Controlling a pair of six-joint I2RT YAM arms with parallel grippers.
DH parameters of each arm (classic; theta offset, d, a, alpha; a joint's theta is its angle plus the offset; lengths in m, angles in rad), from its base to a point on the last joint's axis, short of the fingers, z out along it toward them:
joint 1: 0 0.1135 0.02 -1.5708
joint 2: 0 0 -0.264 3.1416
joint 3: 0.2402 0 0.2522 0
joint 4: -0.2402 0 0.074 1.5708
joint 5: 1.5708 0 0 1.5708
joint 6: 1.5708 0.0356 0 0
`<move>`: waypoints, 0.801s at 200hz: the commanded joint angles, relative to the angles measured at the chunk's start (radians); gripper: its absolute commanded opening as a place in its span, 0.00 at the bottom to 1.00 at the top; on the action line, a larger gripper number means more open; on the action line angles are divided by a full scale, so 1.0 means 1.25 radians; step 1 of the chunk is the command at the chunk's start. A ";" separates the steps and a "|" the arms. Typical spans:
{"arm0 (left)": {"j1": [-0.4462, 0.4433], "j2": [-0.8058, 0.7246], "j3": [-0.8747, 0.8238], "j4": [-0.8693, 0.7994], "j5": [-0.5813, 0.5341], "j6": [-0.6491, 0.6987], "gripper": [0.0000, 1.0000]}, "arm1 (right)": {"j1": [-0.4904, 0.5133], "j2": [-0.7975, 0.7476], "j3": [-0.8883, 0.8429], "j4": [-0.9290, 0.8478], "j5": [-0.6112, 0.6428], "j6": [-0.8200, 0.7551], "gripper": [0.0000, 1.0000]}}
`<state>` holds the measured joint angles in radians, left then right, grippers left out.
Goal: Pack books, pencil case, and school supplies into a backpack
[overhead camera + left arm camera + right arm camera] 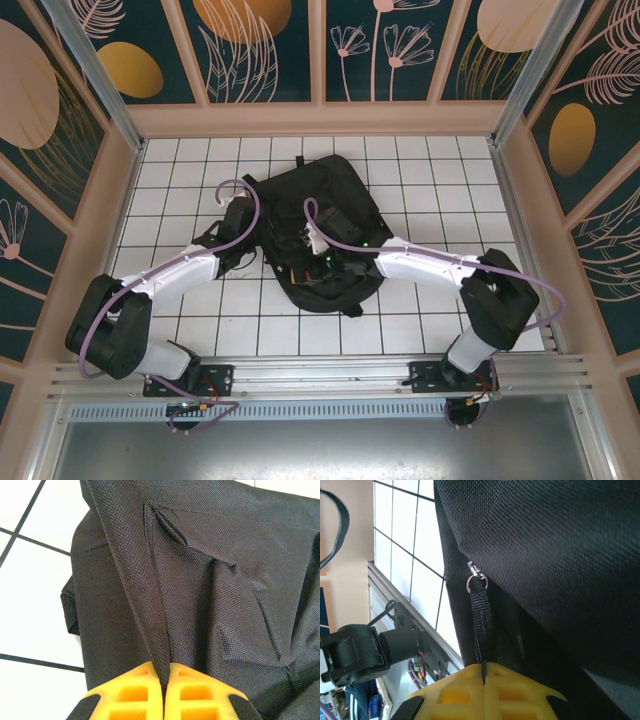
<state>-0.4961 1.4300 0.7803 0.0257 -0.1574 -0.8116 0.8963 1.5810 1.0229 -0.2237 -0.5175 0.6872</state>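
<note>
Centrally in the top view, the backpack (322,205) lies on the tiled table (180,185), the left gripper (164,679) pinching a fabric fold (157,622) and the right gripper (484,672) clamping the zipper pull strap (480,617).

The left arm (180,270) reaches forward and inward from its base. The left gripper (164,672) has its yellow fingers (132,695) pressed together, pinching a raised fold of the backpack (225,580). The right arm (425,265) stretches leftward toward the middle of the table, and the right gripper (484,667) has its yellow fingers clamped flat on the black zipper pull strap (480,615).
</note>
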 commanded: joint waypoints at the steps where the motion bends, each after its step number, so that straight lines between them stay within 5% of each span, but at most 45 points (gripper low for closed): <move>1: 0.002 0.008 0.035 0.005 -0.036 0.017 0.00 | 0.005 -0.053 -0.034 -0.028 0.005 -0.010 0.00; 75: 0.002 0.015 0.023 0.034 0.018 0.015 0.00 | 0.014 -0.071 -0.020 -0.055 0.027 -0.044 0.00; 109: 0.002 0.009 0.018 0.041 0.035 0.017 0.00 | 0.077 0.006 0.053 -0.104 0.128 -0.104 0.00; 160: 0.002 0.006 0.013 0.044 0.047 0.017 0.00 | 0.106 0.046 0.071 -0.074 0.201 -0.108 0.39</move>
<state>-0.4953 1.4429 0.7891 0.0273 -0.1314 -0.8108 1.0298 1.6283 1.0958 -0.3115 -0.3439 0.5686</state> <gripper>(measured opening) 0.062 0.319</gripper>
